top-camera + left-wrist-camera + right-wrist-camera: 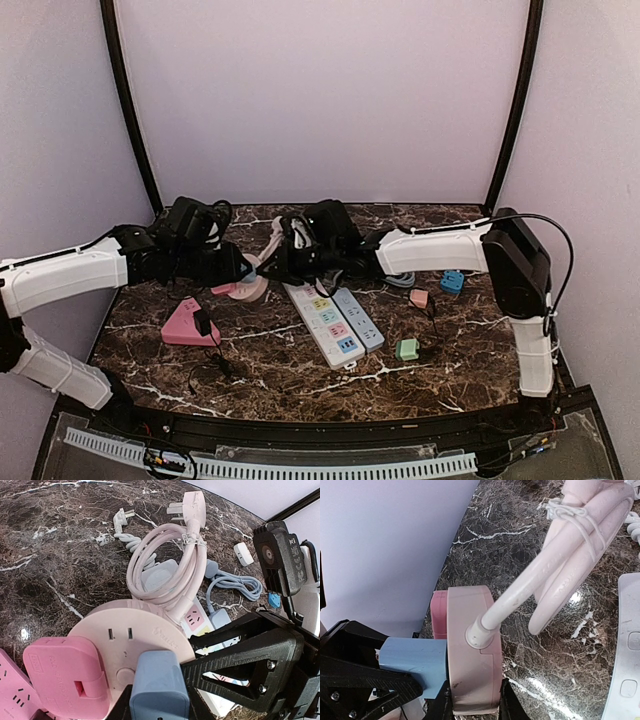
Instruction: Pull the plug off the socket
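A round pale-pink socket [145,630] is held on edge above the table, its coiled pink cord [170,565] trailing behind it. A light-blue plug [155,685] sits flush against its face with no prongs showing. My left gripper [157,702] is shut on the blue plug from both sides. My right gripper [475,702] is shut on the socket's rim [472,650], one finger on each flat side. Seen from the right wrist, the blue plug [415,662] sticks out to the left. From above, both grippers meet at the socket [247,288].
A darker pink plug [65,675] is also in the round socket's face. Two power strips [325,325] [358,318] lie mid-table. A pink triangular socket [185,325] with a black plug [203,322] sits at the left. Small adapters [406,349] [452,281] lie at the right.
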{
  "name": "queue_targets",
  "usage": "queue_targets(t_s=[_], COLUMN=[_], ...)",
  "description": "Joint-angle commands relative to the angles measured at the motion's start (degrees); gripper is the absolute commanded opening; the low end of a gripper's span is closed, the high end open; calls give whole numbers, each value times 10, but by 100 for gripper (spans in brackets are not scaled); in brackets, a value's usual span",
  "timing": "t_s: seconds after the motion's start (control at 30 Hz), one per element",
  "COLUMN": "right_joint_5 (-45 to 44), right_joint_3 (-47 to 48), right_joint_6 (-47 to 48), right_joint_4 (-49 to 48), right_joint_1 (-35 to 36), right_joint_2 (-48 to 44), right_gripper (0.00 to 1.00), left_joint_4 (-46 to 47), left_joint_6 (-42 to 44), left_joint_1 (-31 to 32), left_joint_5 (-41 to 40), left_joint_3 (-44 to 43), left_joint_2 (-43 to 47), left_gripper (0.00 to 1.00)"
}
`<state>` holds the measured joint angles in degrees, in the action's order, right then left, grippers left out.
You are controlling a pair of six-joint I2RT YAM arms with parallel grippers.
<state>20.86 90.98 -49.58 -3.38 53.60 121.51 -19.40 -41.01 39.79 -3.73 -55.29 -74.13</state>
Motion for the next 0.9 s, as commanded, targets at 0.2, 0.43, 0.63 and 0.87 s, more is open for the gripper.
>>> queue_targets(t_s=[0.2, 0.43, 0.63, 0.87], right_joint_5=[-136, -174, -157, -144], right_joint_3=[-25, -36, -34, -27], right_joint_6=[43, 70, 62, 51], right_joint_4=[28, 32, 32, 44], right_joint_1=[-18, -14, -19, -23], right_joint_2=[-27, -43, -43, -46], right_gripper=[0, 0, 0, 0], left_joint_4=[-5, -30, -45, -44], left_joint_6=[15, -6, 6, 28], left_joint_1=[11, -2, -18, 18], left_joint_5=[13, 69, 74, 2], left_joint_3=[-3, -32, -41, -39], left_joint_2=[43, 23, 22, 26], left_gripper=[4, 6, 5, 1])
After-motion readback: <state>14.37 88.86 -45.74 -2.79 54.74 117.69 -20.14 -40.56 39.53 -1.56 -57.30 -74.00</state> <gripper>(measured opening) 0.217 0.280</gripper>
